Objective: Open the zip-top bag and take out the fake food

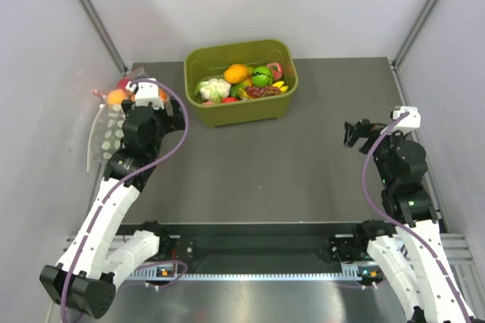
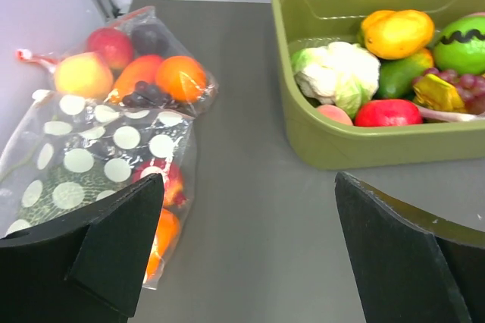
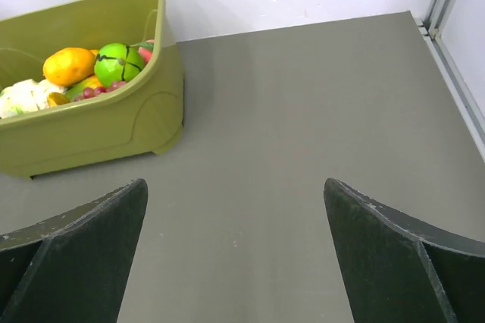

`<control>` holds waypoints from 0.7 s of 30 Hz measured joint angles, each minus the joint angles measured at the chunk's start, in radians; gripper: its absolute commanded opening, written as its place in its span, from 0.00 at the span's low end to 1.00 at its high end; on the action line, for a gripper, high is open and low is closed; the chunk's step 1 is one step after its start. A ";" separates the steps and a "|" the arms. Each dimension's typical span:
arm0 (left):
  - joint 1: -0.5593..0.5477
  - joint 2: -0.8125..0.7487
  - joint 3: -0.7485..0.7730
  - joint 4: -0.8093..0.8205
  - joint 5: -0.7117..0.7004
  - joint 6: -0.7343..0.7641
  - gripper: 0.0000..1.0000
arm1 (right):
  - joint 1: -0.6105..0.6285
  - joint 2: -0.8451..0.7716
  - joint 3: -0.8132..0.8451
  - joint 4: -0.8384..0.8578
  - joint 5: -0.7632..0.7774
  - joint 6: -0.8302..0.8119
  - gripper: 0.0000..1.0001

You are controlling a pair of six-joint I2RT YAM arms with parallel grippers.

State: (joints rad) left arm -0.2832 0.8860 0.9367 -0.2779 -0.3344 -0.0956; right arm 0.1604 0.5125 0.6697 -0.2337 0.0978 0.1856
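The zip-top bag, clear with white dots, lies at the left edge of the table by the wall; it also shows in the top view. Through it I see a dark green broccoli, a red fruit and an orange fruit. My left gripper is open and empty, hovering just right of the bag; its left finger hides the bag's near corner. My right gripper is open and empty over bare table at the right, also in the top view.
A smaller dotless bag with orange, red fruit and grapes lies just behind the dotted bag. A green tub of toy produce, including a cauliflower and watermelon, stands at back centre. Walls close in on the left and right.
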 measured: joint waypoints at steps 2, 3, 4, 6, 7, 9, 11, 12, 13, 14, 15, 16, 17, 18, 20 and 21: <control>0.000 0.000 0.000 0.001 -0.023 -0.001 0.99 | 0.000 0.000 0.000 0.000 0.006 0.000 1.00; 0.000 0.000 -0.002 0.002 -0.031 -0.001 0.99 | 0.000 0.000 0.000 0.000 0.008 0.000 1.00; 0.000 0.000 -0.005 0.003 -0.040 -0.001 0.99 | 0.000 0.000 0.000 0.000 0.010 0.000 1.00; 0.000 0.001 -0.014 0.005 -0.061 -0.001 0.99 | 0.000 0.000 0.000 -0.001 0.011 0.000 1.00; 0.000 0.004 -0.017 0.004 -0.076 -0.002 0.99 | 0.000 0.000 0.000 -0.002 0.011 0.000 1.00; 0.001 0.020 -0.019 0.004 -0.103 -0.004 0.99 | 0.000 -0.001 0.000 -0.003 0.011 0.000 1.00; 0.013 0.052 -0.019 0.004 -0.124 -0.010 0.99 | 0.000 -0.003 0.000 -0.008 0.011 0.001 1.00; 0.035 0.072 -0.019 0.004 -0.122 -0.015 0.99 | 0.000 -0.005 0.000 -0.011 0.011 0.001 1.00; 0.061 0.089 -0.019 0.004 -0.119 -0.020 0.99 | 0.000 -0.008 0.000 -0.015 0.011 0.001 1.00; 0.095 0.108 -0.019 0.003 -0.113 -0.029 0.99 | 0.000 -0.012 0.000 -0.017 0.010 0.002 1.00; 0.129 0.124 -0.019 0.003 -0.108 -0.037 0.99 | 0.000 -0.016 0.000 -0.019 0.010 0.002 1.00; 0.169 0.141 -0.021 0.003 -0.102 -0.045 0.99 | 0.000 -0.021 0.000 -0.019 0.009 0.002 1.00; 0.201 0.156 -0.023 0.003 -0.101 -0.053 0.99 | 0.000 -0.025 0.000 -0.021 0.008 0.002 1.00; 0.232 0.172 -0.026 0.004 -0.101 -0.061 0.99 | 0.000 -0.029 0.000 -0.022 0.006 0.002 1.00; 0.267 0.204 -0.032 0.005 -0.101 -0.070 0.99 | 0.000 -0.040 0.000 -0.022 0.001 0.003 1.00; 0.282 0.222 -0.032 0.005 -0.100 -0.073 0.99 | 0.000 -0.046 0.000 -0.023 -0.001 0.003 1.00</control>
State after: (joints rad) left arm -0.0013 1.1080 0.9047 -0.2733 -0.4347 -0.1684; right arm 0.1604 0.4667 0.6693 -0.2562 0.0967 0.1886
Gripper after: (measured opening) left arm 0.991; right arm 0.995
